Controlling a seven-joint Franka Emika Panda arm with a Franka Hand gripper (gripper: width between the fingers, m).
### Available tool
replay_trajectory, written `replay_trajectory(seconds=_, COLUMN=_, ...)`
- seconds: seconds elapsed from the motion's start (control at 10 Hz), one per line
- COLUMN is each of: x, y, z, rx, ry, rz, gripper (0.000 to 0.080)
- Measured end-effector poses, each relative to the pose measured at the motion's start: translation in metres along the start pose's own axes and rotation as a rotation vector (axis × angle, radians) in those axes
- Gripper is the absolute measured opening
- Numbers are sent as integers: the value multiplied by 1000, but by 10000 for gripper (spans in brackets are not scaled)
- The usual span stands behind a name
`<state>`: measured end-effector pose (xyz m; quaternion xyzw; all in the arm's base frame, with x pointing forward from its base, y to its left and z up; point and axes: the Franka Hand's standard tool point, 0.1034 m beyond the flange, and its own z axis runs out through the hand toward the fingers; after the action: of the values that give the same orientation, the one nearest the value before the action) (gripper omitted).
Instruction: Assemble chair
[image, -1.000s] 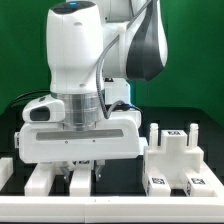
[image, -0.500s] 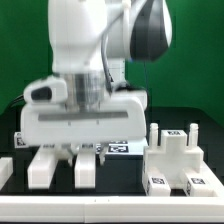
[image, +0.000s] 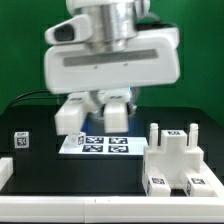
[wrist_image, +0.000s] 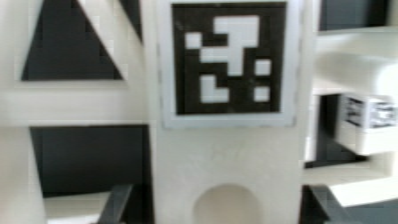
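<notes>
1. Chair parts, carried piece: I hold a tagged bar (wrist_image: 222, 150). It is a white length with a black-and-white square tag on its face and a rounded notch at one end. In the wrist view it is seen close up and fills the middle of the picture.
2. Claw: my gripper (image: 92, 125) is clenched on the tagged bar, with the jaws standing partly apart at its width. In the exterior view two white bars (image: 70, 115) hang clear of the table, and my fingers grip the right one.
3. Position: the claw hovers above the marker board (image: 97, 143), which lies flat on the black table (image: 35, 155) with several tags facing up.
4. Pronged block (image: 175, 160): this chunky white chair part stands on the table toward the exterior view's right, well apart from my claw. It has two upright prongs on top and carries tags on its front and upper faces.
5. Small tagged piece (image: 20, 140): it sits on the table toward the exterior view's left, apart from the marker board.
6. Wrist view, background: white parts show on both sides behind the tagged bar, one with a tag on it. I cannot tell which parts these are.
7. Surround: a white raised border (image: 100, 200) edges the table, and a green backdrop (image: 15, 60) stands behind it.
</notes>
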<state>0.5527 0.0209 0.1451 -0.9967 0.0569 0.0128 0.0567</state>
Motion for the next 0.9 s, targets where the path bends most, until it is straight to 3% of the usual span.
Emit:
replay_trajectory(seconds=0.1, x=-1, y=-20, z=5, rx=2, ry=5, rz=0, gripper=282)
replay_trajectory(seconds=0.2, x=-1, y=-19, z=14, rx=0, ry=15, rz=8, gripper=282)
replay_trajectory(seconds=0.5, x=-2, y=-16, z=15, rx=-2, ry=9, rz=11, gripper=282)
replay_trajectory(seconds=0.6, x=-2, y=-20, z=14, rx=-18, ry=11, rz=6, gripper=282)
replay_trajectory(seconds=0.8, x=-6, y=-67, z=6, rx=-87, ry=23, rz=-148, gripper=284)
replay_trajectory(seconds=0.9, x=-11, y=-86, z=11, rx=-111, ry=14, rz=-188, gripper=284)
